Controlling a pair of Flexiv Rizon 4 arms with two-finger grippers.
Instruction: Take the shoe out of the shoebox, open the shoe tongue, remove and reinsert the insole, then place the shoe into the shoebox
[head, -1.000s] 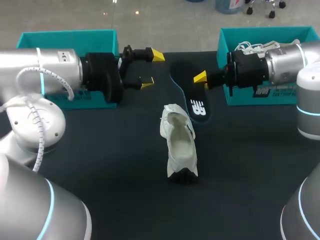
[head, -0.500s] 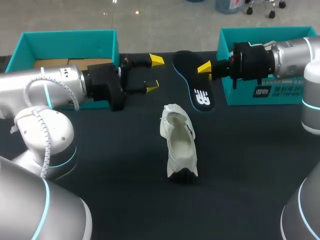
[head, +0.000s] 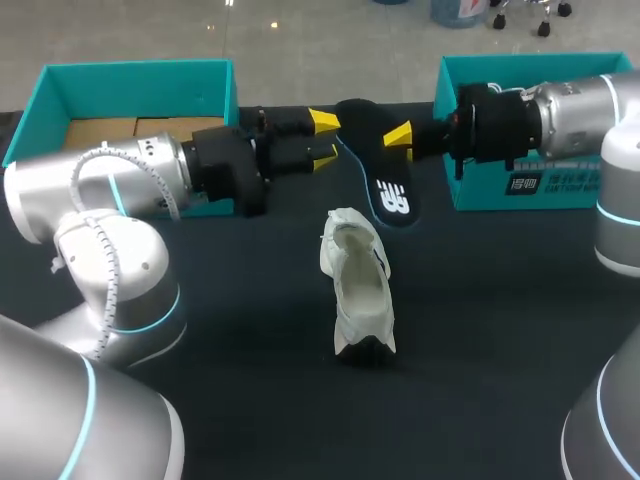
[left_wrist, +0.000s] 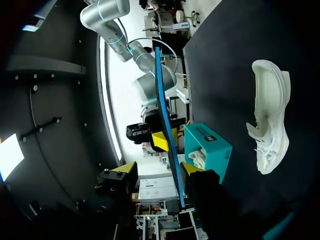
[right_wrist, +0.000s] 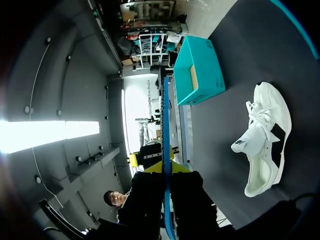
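Fingers of the right gripper (head: 403, 138) are pinched on the insole (head: 388, 175), holding it over the far side of the table (head: 200, 330) between the two shoeboxes. On the left gripper (head: 322, 137) they stand wide apart at the insole's toe end; contact can't be told from the head view. Left wrist view: insole edge-on between its tips, clear gap on one side. Right wrist view: same edge-on strip, tips visible on either side. Shoe (head: 358, 280) on the table, outside both boxes, clear of both grippers. Left shoebox (head: 60, 95) holds brown cardboard (head: 105, 128). Right shoebox (head: 560, 185): contents blocked by the right arm (head: 570, 110) in head view; left wrist view shows something white (left_wrist: 197, 157) inside.
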